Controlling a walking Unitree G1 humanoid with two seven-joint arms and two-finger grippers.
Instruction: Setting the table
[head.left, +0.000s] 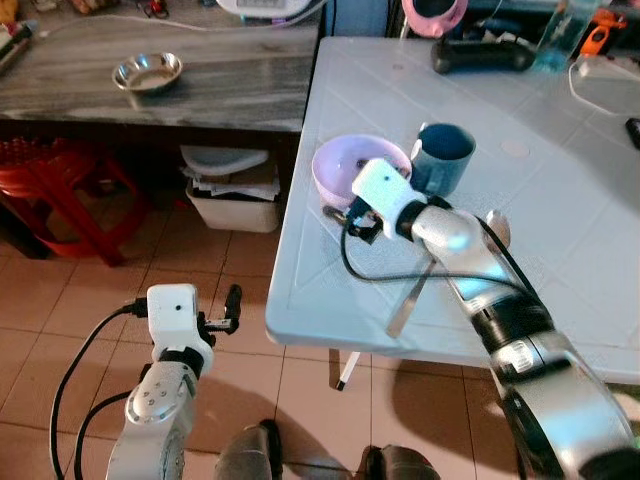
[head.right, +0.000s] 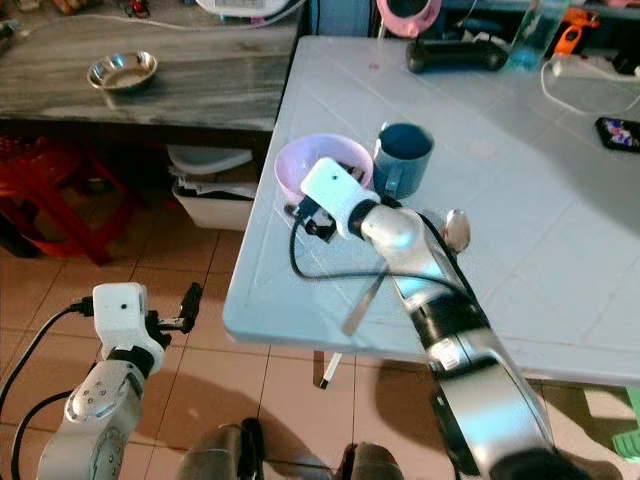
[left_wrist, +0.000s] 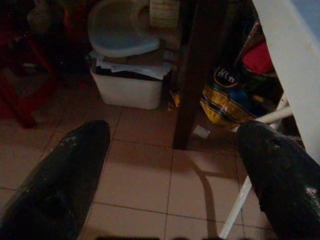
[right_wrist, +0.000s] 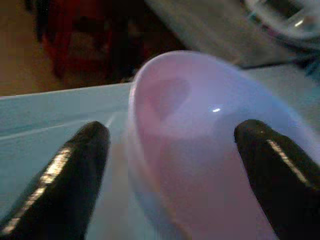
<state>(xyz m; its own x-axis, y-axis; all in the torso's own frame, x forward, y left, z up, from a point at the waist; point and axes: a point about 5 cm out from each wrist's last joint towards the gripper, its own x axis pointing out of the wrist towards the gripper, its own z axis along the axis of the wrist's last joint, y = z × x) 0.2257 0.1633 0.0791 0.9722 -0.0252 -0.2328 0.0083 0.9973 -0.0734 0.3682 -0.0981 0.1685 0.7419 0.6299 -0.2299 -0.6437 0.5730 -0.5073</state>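
Note:
A lilac plastic bowl sits near the left edge of the white table, with a dark blue mug touching or almost touching its right side. A metal spoon lies on the table under my right arm. My right gripper is open at the bowl's near side. In the right wrist view its two black fingers spread either side of the bowl's rim with nothing held. My left gripper hangs open at about table height over the tiled floor, left of the table.
A grey bench at the left carries a small steel bowl. Under it stand a white bin and a red stool. At the table's far side lie a black object, a power strip and a phone.

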